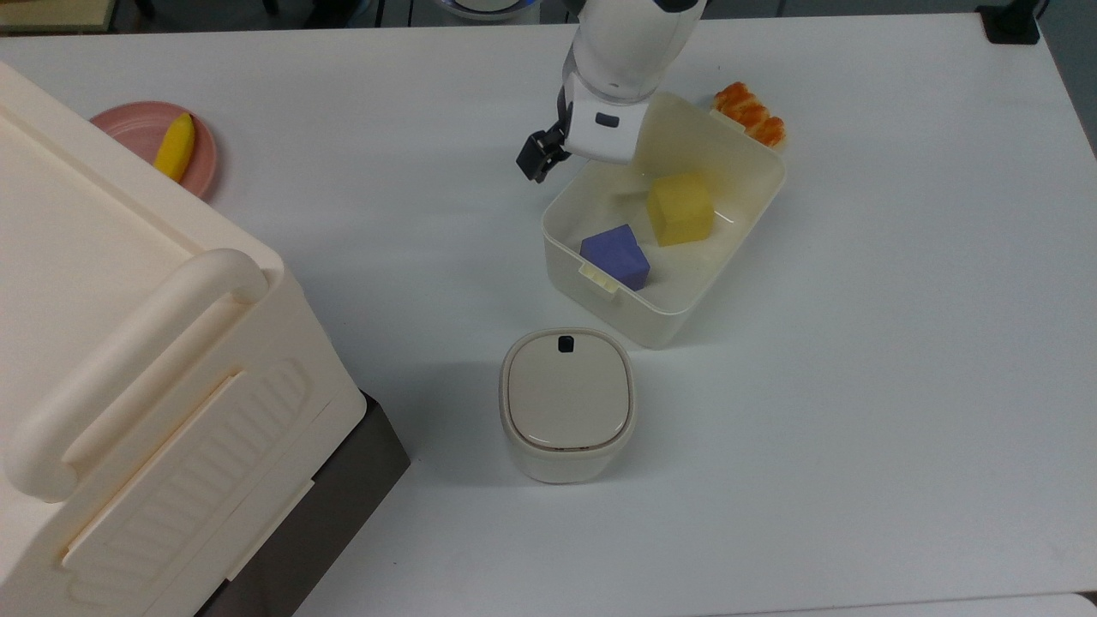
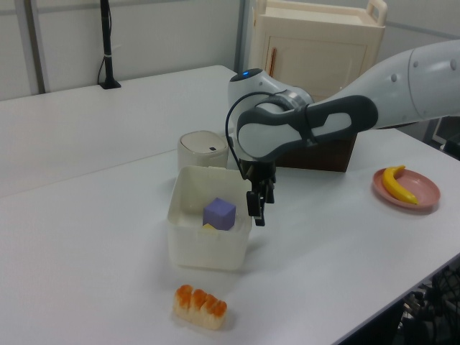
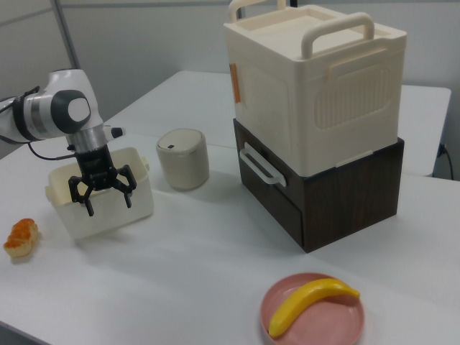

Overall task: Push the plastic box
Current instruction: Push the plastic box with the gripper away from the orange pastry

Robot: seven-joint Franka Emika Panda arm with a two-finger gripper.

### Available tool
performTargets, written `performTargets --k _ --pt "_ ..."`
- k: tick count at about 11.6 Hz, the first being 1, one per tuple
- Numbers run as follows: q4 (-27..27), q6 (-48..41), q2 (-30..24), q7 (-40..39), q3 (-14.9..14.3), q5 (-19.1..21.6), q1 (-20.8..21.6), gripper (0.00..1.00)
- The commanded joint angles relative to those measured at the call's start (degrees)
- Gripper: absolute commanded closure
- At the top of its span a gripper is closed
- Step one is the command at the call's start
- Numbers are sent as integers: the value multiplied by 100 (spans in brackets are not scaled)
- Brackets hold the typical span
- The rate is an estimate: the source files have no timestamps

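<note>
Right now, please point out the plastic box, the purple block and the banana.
plastic box [image 1: 683, 321]: top view, on its outer side wall.
purple block [image 1: 610, 244]: top view, on its top face.
banana [image 3: 310, 302]: right view, on the middle of its body.

Your top view looks straight down on the white table [image 1: 900, 360]. Your left view sits low at one table edge, looking across toward the stacked crates [image 2: 316, 86]. Your right view faces back from the opposite side, close to the banana plate [image 3: 313, 310]. All three share the plastic box [image 1: 686, 296] and lidded bin [image 1: 566, 403].
</note>
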Motion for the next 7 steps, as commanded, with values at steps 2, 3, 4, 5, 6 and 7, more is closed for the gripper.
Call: performTargets --k 2,3,4,5,6,7 --pt "277 412 215 -65 174 -286 125 0" --pt "365 499 267 -56 192 -286 143 0" --pt "461 544 355 -47 201 -251 143 0" --pt "636 544 512 -39 227 -242 143 0" --pt "847 544 679 -4 271 -242 134 0" --pt "936 544 759 -12 272 -260 126 0"
